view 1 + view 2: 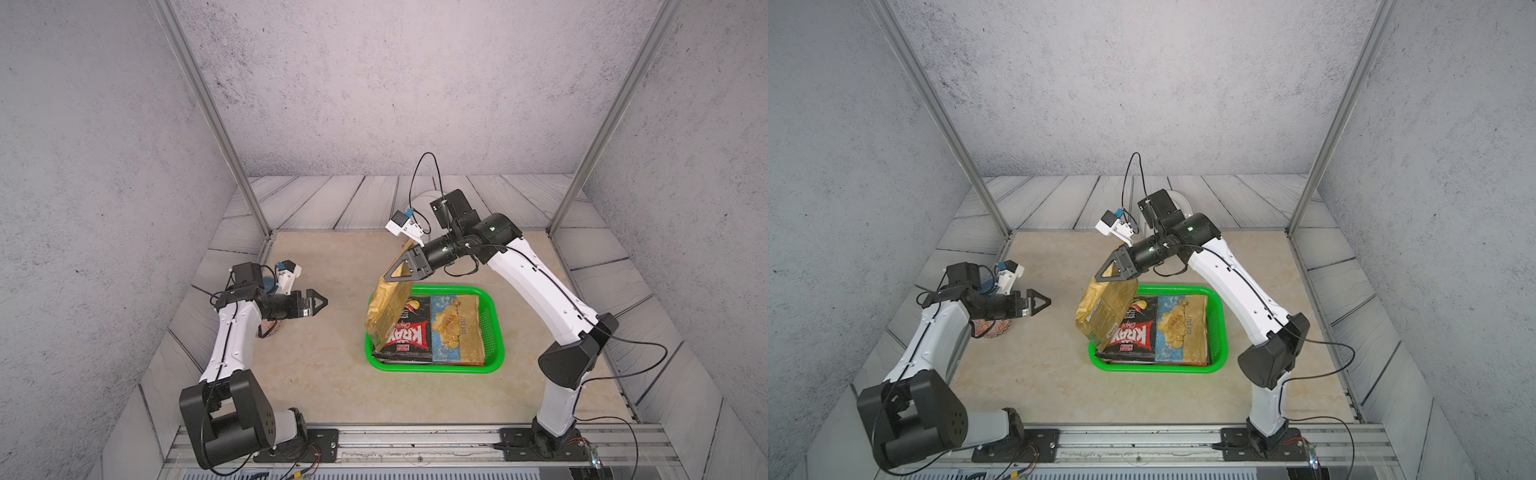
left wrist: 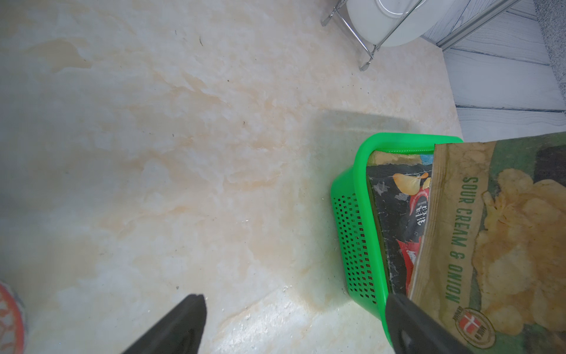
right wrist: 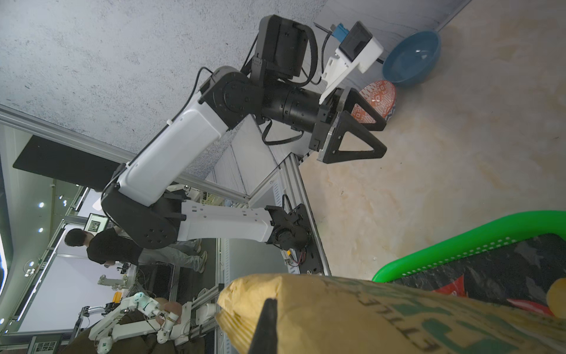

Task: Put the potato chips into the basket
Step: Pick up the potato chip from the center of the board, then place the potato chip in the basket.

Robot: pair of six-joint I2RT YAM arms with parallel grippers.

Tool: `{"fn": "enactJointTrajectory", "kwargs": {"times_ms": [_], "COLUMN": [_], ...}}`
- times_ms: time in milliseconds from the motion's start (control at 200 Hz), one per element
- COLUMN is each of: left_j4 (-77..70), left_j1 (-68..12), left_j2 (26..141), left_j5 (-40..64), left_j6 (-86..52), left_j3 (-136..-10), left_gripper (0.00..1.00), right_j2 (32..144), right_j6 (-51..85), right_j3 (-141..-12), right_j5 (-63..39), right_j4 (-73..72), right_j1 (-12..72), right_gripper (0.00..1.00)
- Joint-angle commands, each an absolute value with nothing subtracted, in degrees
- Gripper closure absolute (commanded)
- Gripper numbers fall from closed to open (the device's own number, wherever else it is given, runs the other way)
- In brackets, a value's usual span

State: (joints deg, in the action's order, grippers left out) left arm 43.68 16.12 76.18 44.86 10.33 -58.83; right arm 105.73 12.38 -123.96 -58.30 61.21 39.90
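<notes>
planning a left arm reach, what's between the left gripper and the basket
Only bare table: nothing lies between the open left gripper and the basket. Both top views and the left wrist view show it.

A: Both top views are bright and evenly lit from overhead; the metal posts [image 1: 208, 108] splay toward the upper corners, bent by the wide lens.
B: Shadows are soft: a faint grey patch lies on the tabletop [image 2: 183, 153] beside the basket [image 2: 361, 171] in the left wrist view, whose pale surface looks washed out.
A: There the left gripper's [image 2: 294, 302] fingers [image 2: 183, 325] are blurred, too near the lens.
B: In the right wrist view the chip bag [image 3: 367, 315] is soft, and the blue bowl [image 3: 410, 58] carries a small glint.
</notes>
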Motion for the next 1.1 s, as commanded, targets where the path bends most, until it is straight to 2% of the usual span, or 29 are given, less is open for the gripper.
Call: {"fn": "enactJointTrajectory", "kwargs": {"times_ms": [0, 590, 1096], "left_j4": [45.0, 45.34, 45.5], "left_j1": [16.7, 16.7, 16.79], "left_j2": [76.51, 77.7, 78.32], "left_j5": [45.75, 44.65, 44.47], "left_j6": [11.3, 11.18, 11.17], "left_j3": [-58.61, -59.17, -59.41], "left_gripper": [0.02, 0.03, 0.03], "right_j2": [103.29, 110.03, 113.48], "right_j6": [7.26, 4.28, 5.98], "right_j3": [-125.06, -133.88, -133.89], "right_j5": [-59.37, -64.72, -69.76], "right_j4": [64.25, 69.24, 66.8], "right_j1": [39.81, 39.69, 39.64], "right_gripper": [1.0, 1.0, 1.0]}}
